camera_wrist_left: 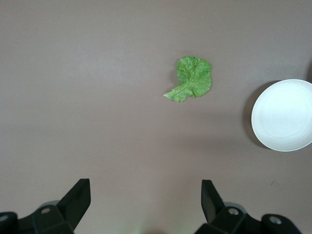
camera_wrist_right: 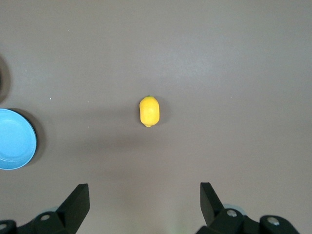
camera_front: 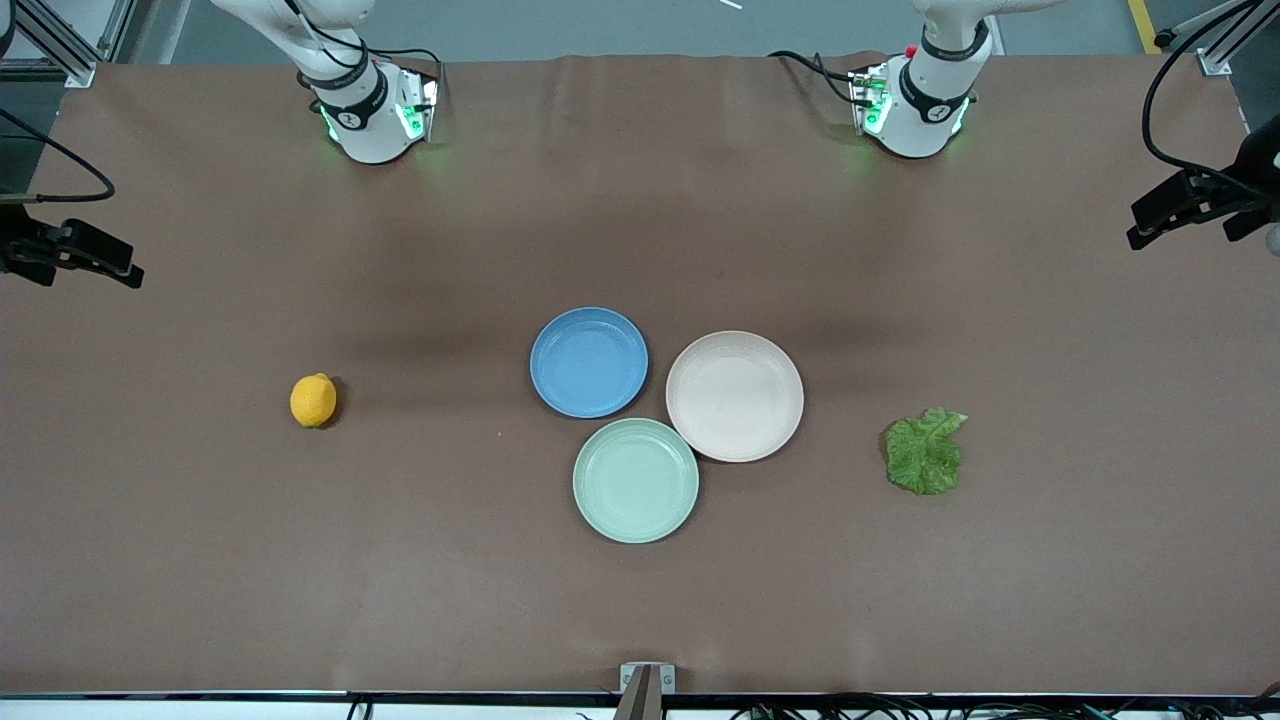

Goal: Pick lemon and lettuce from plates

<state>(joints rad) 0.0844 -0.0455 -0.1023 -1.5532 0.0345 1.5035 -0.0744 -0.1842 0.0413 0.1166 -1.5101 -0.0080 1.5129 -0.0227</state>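
Three plates sit bunched together mid-desk [camera_front: 200, 560], all touching or nearly so: the blue plate [camera_front: 589, 361], the beige-pink plate [camera_front: 735, 396] and a mint green plate [camera_front: 636, 480], which is the one nearest the front camera. All three are bare, because the food is already off them.

The lemon [camera_front: 313, 400] lies on the bare desk toward the right arm's end, well apart from the blue plate. In the right wrist view the right end effector [camera_wrist_right: 145, 207] hangs up in the air above the desk with its fingers spread wide, nothing between them. The lemon [camera_wrist_right: 149, 111] sits on the desk ahead of those fingertips, roughly centred between them, with the blue plate's [camera_wrist_right: 14, 139] edge off to one side.

Same deal at the left arm's end: the lettuce [camera_front: 925, 451] lies flat on the desk, clear of the beige-pink plate. The left end effector [camera_wrist_left: 146, 204] hovers over the desk, fingers wide apart and holding nothing, with the lettuce [camera_wrist_left: 192, 79] ahead of it and a bit toward the beige-pink plate [camera_wrist_left: 282, 115].
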